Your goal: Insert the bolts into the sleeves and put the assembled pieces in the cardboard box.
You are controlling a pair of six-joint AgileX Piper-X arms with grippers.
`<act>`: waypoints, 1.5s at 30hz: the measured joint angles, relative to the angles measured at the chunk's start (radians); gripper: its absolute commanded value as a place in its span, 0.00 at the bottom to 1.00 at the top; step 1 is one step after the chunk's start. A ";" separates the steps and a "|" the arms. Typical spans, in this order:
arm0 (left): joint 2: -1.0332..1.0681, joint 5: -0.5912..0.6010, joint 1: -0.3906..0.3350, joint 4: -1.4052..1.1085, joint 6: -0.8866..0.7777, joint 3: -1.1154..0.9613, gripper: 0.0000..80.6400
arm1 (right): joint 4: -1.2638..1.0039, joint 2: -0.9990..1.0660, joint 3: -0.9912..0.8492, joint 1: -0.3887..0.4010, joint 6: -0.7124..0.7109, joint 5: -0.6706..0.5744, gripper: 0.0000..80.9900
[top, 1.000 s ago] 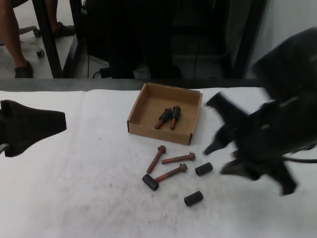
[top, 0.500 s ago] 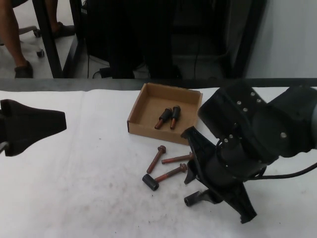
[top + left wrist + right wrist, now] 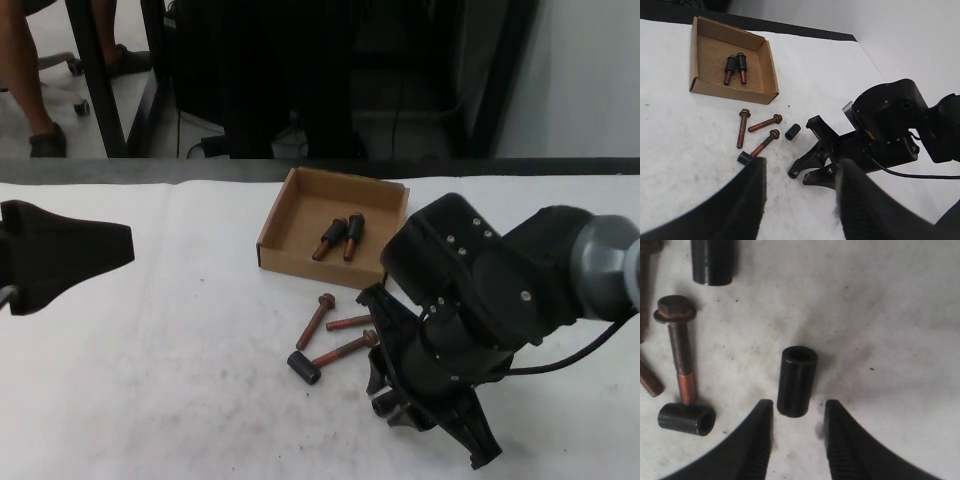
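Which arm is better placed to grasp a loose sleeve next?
Right. The right gripper is open, low over a loose sleeve, fingers beside its end; the left gripper sits far off.

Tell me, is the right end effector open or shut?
Open: right end effector fingers stand apart, flanking one end of the sleeve.

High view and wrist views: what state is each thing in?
cardboard box: open, holding two assembled pieces
three bolts: loose on the bench, unsleeved
three sleeves: empty, on the bench
right end effector: open, astride one sleeve
left end effector: open, empty
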 measured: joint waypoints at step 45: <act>0.000 0.000 0.000 0.000 0.000 0.000 0.53 | -0.002 0.042 -0.008 -0.045 0.038 -0.009 0.15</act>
